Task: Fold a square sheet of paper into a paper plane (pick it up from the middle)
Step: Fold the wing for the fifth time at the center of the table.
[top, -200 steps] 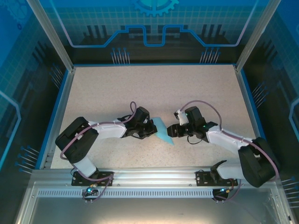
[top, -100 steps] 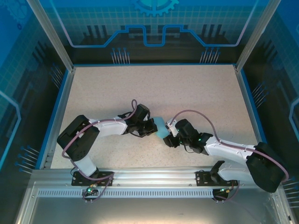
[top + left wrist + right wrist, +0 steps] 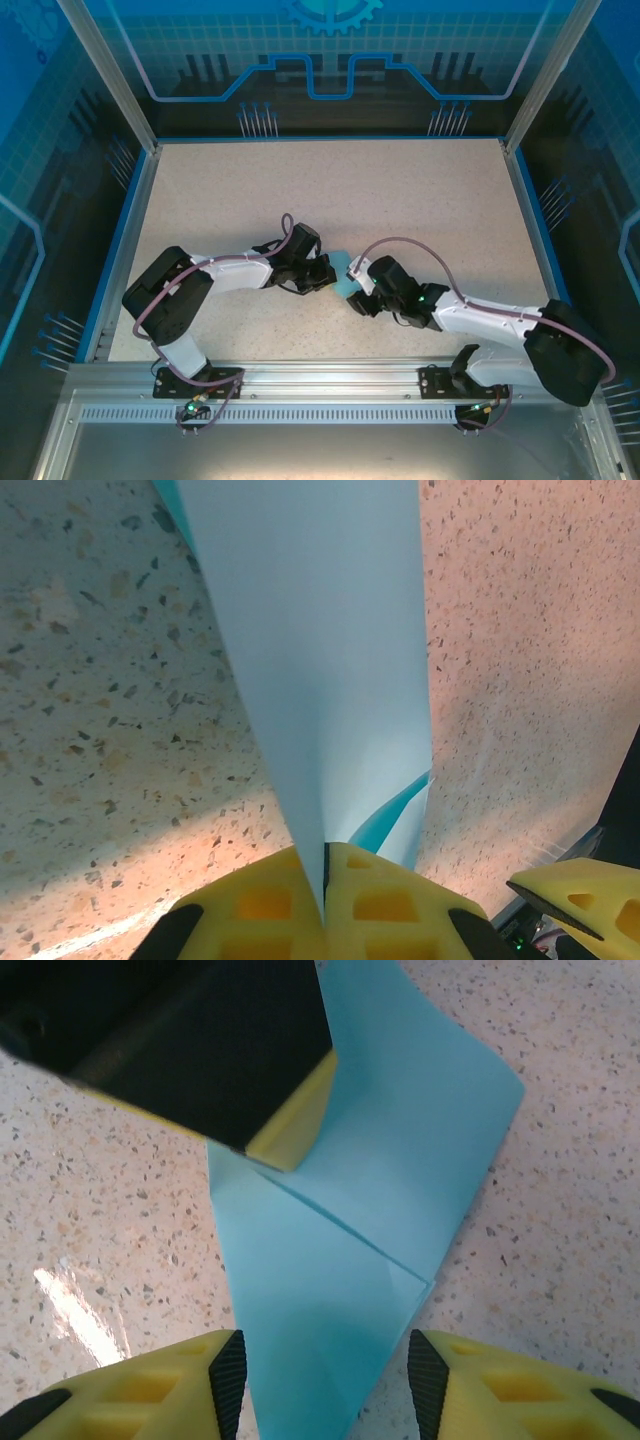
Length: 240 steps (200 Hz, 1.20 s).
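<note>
We are pinching the sheet of paper (image 3: 330, 630) in our left pincer (image 3: 325, 865). Its two yellow pads (image 3: 265, 905) are pressing flat together with one edge of the light-blue sheet caught in the seam between them. From there the paper is fanning out ahead of the pincer, widening as it goes, over the speckled tabletop (image 3: 110, 680). A darker blue layer is peeking out just to the right of the pads, so the sheet is showing more than one thickness. Our right pincer (image 3: 327, 1365) is facing the left one tip to tip, and its jaws are standing apart. A pointed corner of the sheet is reaching into the gap between its two yellow fingers (image 3: 150, 1400), though we cannot tell whether it is touching either of them. Ahead of the right pincer the sheet is showing a straight diagonal crease with a folded flap lying along it. Beyond that, the left pincer's black body and yellow pad are bearing on the far left part of the paper. From above, we are seeing both pincers meeting low over the tabletop with the small blue patch just between them. We cannot tell whether the sheet's free end is resting on the tabletop or hanging slightly above it.
</note>
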### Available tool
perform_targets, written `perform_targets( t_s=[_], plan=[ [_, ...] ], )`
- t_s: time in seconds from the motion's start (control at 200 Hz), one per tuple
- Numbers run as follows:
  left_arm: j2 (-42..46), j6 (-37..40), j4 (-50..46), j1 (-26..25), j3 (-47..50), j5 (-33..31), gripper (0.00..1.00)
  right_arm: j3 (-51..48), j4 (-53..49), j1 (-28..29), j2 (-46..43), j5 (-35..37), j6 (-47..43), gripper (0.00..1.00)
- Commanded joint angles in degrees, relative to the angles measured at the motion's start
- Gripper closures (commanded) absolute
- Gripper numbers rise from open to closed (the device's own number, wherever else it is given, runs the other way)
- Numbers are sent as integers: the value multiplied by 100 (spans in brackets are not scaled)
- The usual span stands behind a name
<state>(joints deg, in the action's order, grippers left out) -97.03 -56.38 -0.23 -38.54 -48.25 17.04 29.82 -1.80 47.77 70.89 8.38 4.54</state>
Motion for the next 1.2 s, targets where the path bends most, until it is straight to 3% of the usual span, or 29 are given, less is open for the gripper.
perform_targets(
  t_s=[0.0,0.215,0.43,0.68,0.995,1.195],
  plan=[
    [-8,188,-251,44,-128,151,99,401,-379,99,163,-157,53,49],
    [25,184,-275,42,-120,150,97,500,-402,22,446,-121,95,49],
    [-12,154,-242,48,-143,159,96,277,218,279,672,-282,-441,51],
    [-64,162,-284,41,-189,166,96,137,592,748,925,541,-1043,51],
    [-68,136,-259,41,-190,203,96,25,1049,1153,1121,1560,-1085,54],
    [-53,126,-263,46,-206,212,96,-5,1148,1315,1175,1720,-1200,53]
  ],
)
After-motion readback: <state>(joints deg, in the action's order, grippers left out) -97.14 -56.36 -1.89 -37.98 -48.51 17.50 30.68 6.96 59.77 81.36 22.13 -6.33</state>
